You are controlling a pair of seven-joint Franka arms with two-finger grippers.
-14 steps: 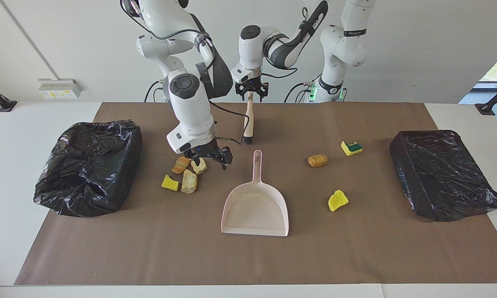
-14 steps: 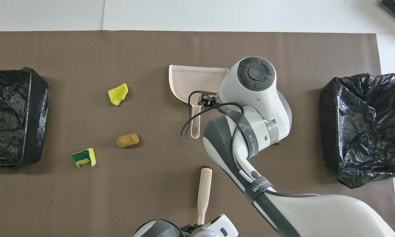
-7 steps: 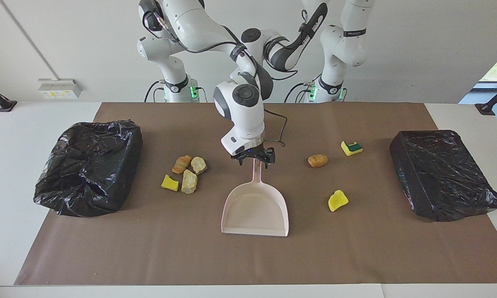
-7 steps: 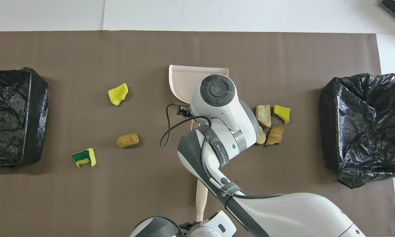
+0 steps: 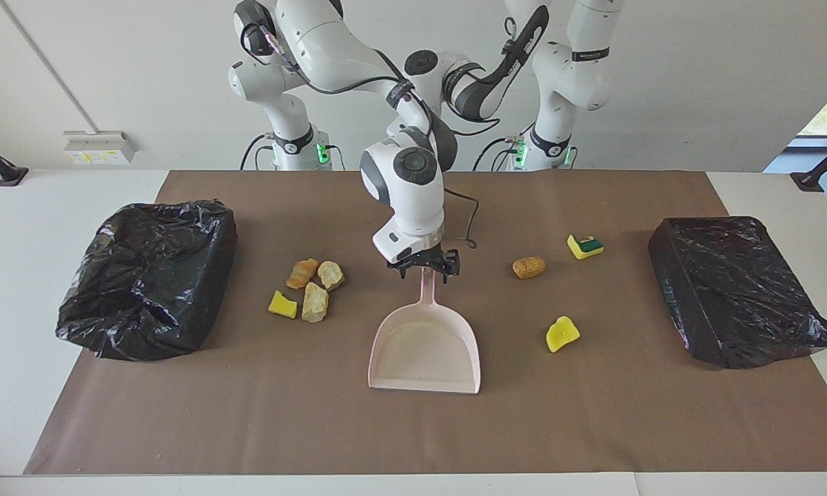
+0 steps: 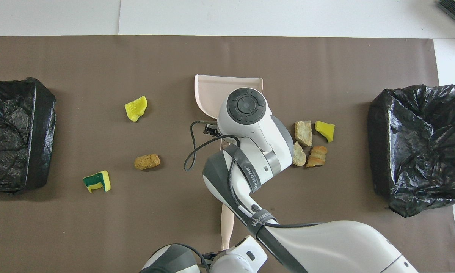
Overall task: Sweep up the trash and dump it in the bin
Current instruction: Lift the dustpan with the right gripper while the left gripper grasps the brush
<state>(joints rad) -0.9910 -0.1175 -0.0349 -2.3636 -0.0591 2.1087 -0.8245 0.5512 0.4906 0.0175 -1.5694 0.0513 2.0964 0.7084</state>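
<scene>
Since the sweep needs a steady pan, the step in hand looks like taking hold of the dustpan, and the layout around the jaws decides how to do it well.

Well off toward the right arm's end of the table from the jaws sits the open bin (image 5: 145, 275), lined with a black bag. Between it and the jaws lies a cluster (image 5: 315, 302) of four trash pieces, three tan-orange lumps and one yellow scrap.

The right gripper (image 5: 424, 267) is at the handle (image 5: 427, 293) of the dustpan (image 5: 424, 348), whose mouth points away from the robots. Its jaws have not yet closed on the handle. A square, firm grip low on the handle would keep the pan from twisting when pieces are pushed against it, and the pan's lip should stay flat on the mat.

The left gripper (image 6: 214, 259), pressed shut on the brush (image 6: 226, 223), is moving close to the robots.

Toward the left arm's end from the jaws lie a bread-like lump (image 5: 528, 267), a green-backed sponge scrap (image 5: 585, 246) and a yellow scrap (image 5: 562, 333), well apart from one another. Last comes the second bagged bin (image 5: 737, 289).

Turning the pan's mouth to the nearby cluster first seems the shorter job.
</scene>
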